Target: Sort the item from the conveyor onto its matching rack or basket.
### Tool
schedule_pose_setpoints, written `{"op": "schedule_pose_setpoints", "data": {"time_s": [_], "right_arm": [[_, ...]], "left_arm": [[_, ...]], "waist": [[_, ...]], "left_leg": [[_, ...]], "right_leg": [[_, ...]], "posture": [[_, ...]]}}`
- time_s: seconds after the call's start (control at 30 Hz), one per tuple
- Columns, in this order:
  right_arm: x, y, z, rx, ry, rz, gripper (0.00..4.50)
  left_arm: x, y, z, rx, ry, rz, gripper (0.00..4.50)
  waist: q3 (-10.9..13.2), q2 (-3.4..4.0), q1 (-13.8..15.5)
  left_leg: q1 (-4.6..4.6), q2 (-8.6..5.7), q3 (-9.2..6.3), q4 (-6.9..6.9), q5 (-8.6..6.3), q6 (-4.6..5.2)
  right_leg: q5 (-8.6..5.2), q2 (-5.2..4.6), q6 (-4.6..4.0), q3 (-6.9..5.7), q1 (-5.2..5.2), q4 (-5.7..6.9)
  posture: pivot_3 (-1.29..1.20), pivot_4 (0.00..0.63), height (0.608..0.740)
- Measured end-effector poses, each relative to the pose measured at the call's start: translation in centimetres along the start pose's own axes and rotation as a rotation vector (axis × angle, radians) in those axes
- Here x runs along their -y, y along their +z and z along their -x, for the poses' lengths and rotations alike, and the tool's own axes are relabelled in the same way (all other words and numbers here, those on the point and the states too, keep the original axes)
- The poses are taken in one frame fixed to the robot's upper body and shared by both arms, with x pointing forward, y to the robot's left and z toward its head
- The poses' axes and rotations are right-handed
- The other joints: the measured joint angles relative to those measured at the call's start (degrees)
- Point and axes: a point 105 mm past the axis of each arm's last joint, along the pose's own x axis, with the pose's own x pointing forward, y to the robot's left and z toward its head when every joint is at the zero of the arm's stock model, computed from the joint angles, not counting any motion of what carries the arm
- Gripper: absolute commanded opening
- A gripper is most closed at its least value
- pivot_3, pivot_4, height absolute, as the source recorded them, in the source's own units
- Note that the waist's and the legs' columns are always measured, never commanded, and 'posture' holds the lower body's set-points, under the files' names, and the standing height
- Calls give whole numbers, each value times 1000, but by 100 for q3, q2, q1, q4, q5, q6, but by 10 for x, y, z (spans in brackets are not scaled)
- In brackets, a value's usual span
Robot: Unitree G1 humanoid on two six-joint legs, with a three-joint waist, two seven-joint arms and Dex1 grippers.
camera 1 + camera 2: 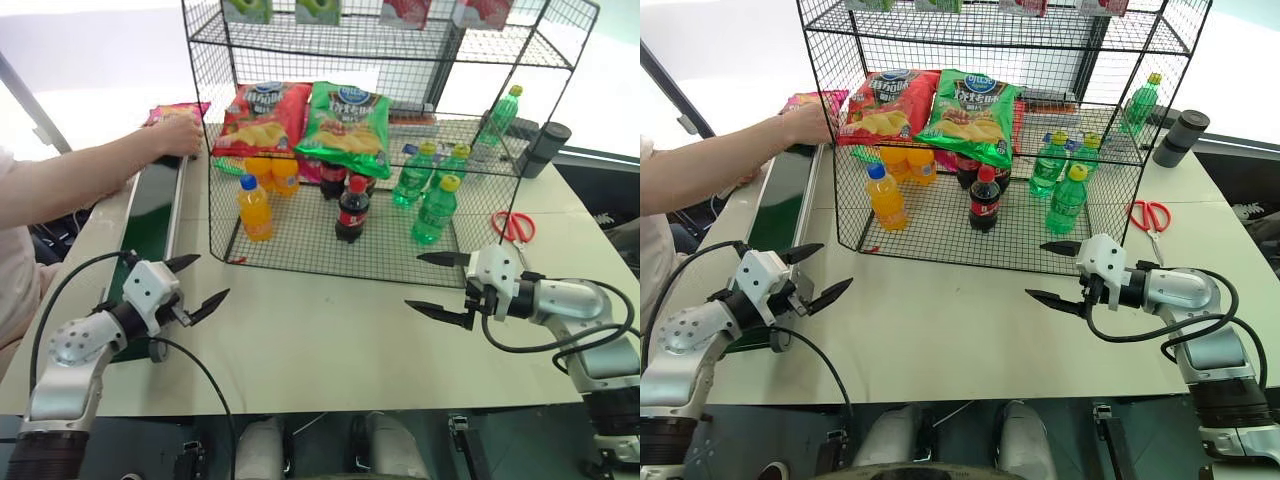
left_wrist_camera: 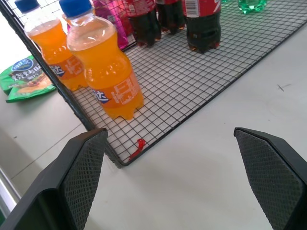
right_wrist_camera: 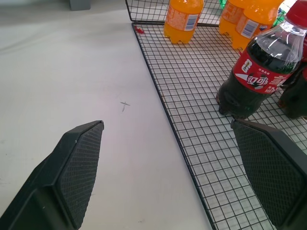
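Note:
The item, a magenta-pink crisp bag (image 1: 172, 112), lies at the far end of the conveyor (image 1: 150, 200), the dark-green belt along the table's left side. A person's hand (image 1: 182, 135) rests on the bag. The black wire rack (image 1: 300, 245) stands at the middle back of the table. My left gripper (image 1: 212, 277) hovers open and empty beside the conveyor's near end, pointing toward the rack's front left corner (image 2: 120, 163). Off the rack's front right corner my right gripper (image 1: 412, 280) is open too, with nothing between its fingers.
On the rack's middle tier lie a red crisp bag (image 1: 262, 118) and a green crisp bag (image 1: 348, 125). Orange bottles (image 1: 254, 208), cola bottles (image 1: 351, 210) and green bottles (image 1: 434, 210) stand on its floor. Red scissors (image 1: 513, 226) and a dark cylinder (image 1: 545, 148) lie right of the rack.

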Motion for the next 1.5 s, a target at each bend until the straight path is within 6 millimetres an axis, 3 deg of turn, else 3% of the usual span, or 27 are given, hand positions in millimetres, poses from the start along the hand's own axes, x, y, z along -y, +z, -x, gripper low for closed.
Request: {"op": "schedule_pose_setpoints", "data": {"time_s": [0.4, 0.6, 0.77, 0.9, 1.23, 1.37, 1.5], "right_arm": [[-6, 13, -10, 83, 34, -83, 4432], [-15, 43, -26, 260, 106, -171, 4432], [-28, 52, -40, 333, 190, -244, 4432], [-21, 61, -44, 363, 203, -257, 4432], [-22, 53, -47, 331, 193, -223, 4432], [-21, 52, -47, 329, 188, -218, 4432], [-21, 52, -47, 329, 188, -218, 4432]], "left_arm": [[-7, -3, 14, -38, 41, 88, 4500], [-20, 5, 21, -25, 117, 136, 4500], [-29, 0, 32, -50, 213, 166, 4500], [-26, 1, 35, -52, 213, 185, 4500], [-34, -2, 46, -50, 348, 323, 4500], [-40, 5, 46, -25, 385, 249, 4500], [-45, -2, 48, -86, 429, 267, 4500]], "waist": [[0, 0, -5], [-1, -1, 1], [-3, -5, -7], [-3, -4, -6], [-4, -6, -2], [-4, -7, 1], [-4, -7, -5]], "left_leg": [[-1, 3, 0, 0, 0, 0], [-2, 3, -1, 0, 0, 0], [-2, 3, 0, 0, 0, 0], [-2, 3, 0, 0, 0, 0], [-4, 3, 0, -1, -1, 0], [-4, 2, 1, -1, 0, 0], [-4, 3, 1, -1, -1, 0]], "right_leg": [[0, 0, 0, 0, -2, 0], [0, 0, 0, 1, -1, -1], [0, -1, -1, 1, -4, 0], [1, -1, -3, 2, -5, 1], [1, -1, -3, 1, -5, 0], [1, 1, -3, 1, -6, 0], [1, 1, -3, 1, -6, 0]], "posture": [[0, 150, 740], [0, 150, 740], [0, 150, 740], [0, 150, 740], [0, 150, 740], [0, 150, 740], [0, 150, 740]]}}
